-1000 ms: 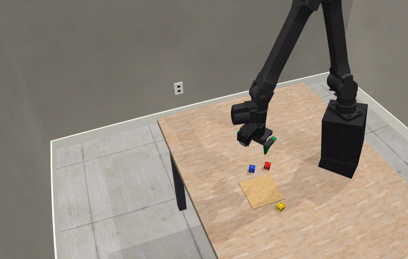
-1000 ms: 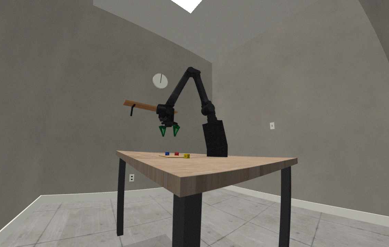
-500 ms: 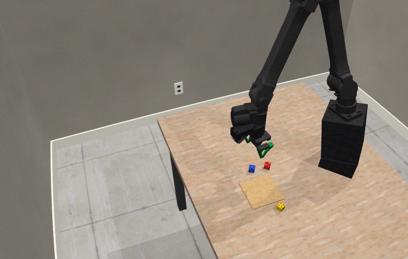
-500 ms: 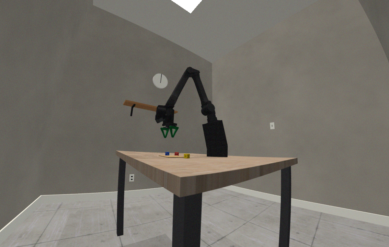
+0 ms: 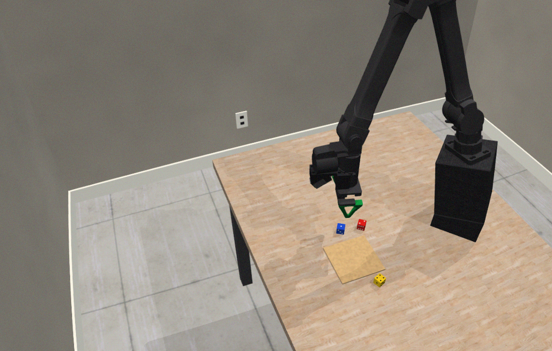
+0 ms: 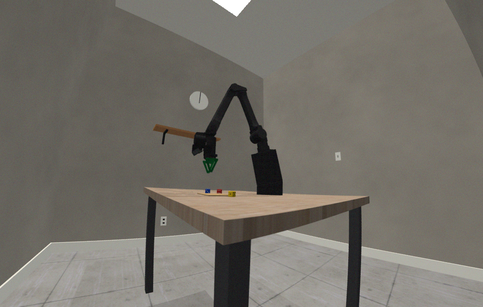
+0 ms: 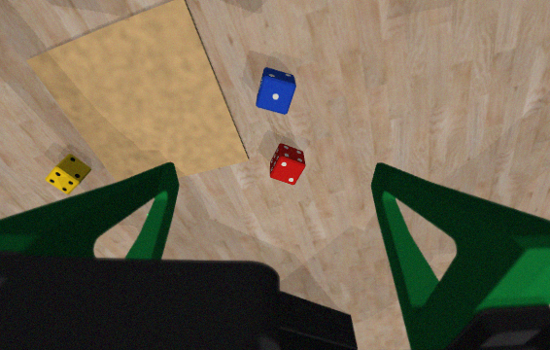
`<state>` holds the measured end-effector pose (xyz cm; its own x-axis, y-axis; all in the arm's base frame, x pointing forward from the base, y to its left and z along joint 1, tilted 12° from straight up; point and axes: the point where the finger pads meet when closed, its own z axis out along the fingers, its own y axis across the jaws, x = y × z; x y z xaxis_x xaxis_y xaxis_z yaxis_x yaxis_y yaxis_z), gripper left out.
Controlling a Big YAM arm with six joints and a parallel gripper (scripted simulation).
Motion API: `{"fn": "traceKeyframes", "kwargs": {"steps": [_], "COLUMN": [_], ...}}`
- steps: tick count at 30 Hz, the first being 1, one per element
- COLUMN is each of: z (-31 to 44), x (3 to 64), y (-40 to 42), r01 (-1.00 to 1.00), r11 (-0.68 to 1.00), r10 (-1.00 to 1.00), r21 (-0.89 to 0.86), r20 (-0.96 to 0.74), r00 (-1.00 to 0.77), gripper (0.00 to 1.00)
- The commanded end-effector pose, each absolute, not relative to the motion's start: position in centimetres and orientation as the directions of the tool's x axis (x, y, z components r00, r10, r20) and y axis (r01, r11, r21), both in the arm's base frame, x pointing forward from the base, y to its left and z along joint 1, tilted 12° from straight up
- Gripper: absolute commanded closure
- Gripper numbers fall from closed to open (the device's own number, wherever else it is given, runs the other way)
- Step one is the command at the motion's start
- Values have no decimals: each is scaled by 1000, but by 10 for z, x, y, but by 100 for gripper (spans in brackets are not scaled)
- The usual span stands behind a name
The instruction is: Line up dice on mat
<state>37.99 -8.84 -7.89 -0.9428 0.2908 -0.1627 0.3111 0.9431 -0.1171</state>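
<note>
Wood-grain tabletop (image 5: 295, 192) (image 6: 273, 206) (image 7: 401, 73) bears three loose dice; gripper (image 5: 347, 209) (image 6: 209, 168) (image 7: 275, 173) fingers apart, holding nothing; crowding risk: closing on red die (image 5: 361, 224) (image 6: 219, 191) (image 7: 288, 164) apparently off-centre could tip it, changing its number

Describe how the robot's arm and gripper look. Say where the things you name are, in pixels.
The arm (image 5: 376, 69) (image 6: 220, 114) is matte black, with long straight links, rounded joints and no visible markings or cables. The gripper (image 5: 347, 213) (image 6: 209, 171) (image 7: 275, 173) has a black body and two green, tapering fingers with triangular openings.
</note>
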Motion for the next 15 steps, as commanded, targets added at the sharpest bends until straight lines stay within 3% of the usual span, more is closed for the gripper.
{"fn": "traceKeyframes", "kwargs": {"steps": [1, 15], "z": [-70, -78], "x": [398, 402], "y": [-96, -97], "r01": [461, 765], "r11": [884, 644], "r10": [435, 746], "r21": [-75, 22], "r20": [-228, -241], "r00": [-871, -621], "gripper": [0, 0]}}
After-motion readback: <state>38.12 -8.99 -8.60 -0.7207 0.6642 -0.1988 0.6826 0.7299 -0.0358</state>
